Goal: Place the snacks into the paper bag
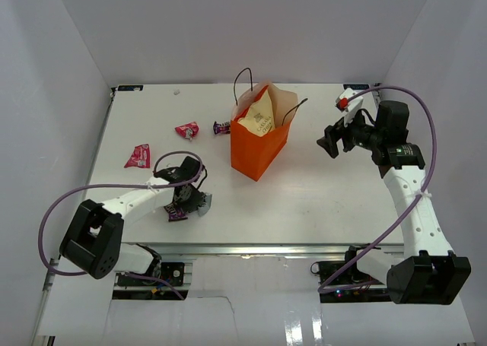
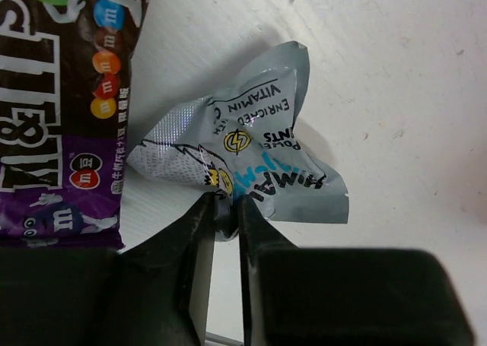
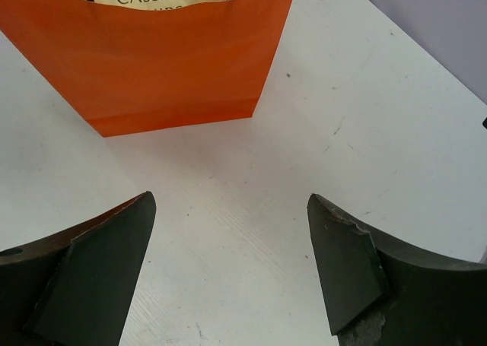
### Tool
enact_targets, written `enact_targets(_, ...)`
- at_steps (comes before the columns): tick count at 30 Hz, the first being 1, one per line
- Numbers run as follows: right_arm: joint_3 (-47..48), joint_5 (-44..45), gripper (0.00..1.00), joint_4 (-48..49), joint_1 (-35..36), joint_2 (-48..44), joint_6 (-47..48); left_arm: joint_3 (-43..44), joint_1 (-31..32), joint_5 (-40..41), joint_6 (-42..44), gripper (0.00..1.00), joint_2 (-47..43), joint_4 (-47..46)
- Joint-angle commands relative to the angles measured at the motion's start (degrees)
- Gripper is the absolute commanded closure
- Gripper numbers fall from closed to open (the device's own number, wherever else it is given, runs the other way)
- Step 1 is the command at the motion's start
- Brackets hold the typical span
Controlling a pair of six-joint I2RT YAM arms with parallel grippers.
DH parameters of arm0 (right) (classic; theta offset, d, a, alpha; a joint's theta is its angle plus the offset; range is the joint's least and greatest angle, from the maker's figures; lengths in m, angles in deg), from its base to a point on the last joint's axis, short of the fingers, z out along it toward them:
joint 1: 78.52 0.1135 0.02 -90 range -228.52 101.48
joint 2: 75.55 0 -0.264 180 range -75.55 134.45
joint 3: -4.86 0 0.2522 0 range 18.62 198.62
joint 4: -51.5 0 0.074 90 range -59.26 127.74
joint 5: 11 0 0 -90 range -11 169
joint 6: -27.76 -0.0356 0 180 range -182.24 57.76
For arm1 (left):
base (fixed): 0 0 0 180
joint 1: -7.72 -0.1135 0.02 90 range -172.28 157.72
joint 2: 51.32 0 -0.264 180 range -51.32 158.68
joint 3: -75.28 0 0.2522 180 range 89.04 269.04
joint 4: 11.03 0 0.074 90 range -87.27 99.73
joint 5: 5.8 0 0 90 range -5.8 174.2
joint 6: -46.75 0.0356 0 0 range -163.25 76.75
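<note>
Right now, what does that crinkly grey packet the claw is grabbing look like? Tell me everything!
The grey packet is a small, shiny foil wrapper, crumpled and puffed up, with black print, a yellow lightning badge and blue letters. It lies on the white table, right beside a purple candy packet. The left claw has pinched its near edge between two black fingers.

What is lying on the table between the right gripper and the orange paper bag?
Nothing: in the right wrist view, only bare white table separates the open right gripper from the paper bag. The top view shows the same.
</note>
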Motion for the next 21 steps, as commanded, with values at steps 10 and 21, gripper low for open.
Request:
enact_targets(10, -6.05, -4.29, 0.14, 1.63, -3.06, -2.98, -1.78, 5.62, -0.14, -5.01, 16.87, 1.00, -12.95, -11.54)
enact_targets(21, -14.58, -4.20, 0.15, 1.98, -4.48, -3.25, 0.59, 26.79, 0.74, -26.01, 41.07, 1.00, -14.32, -27.64)
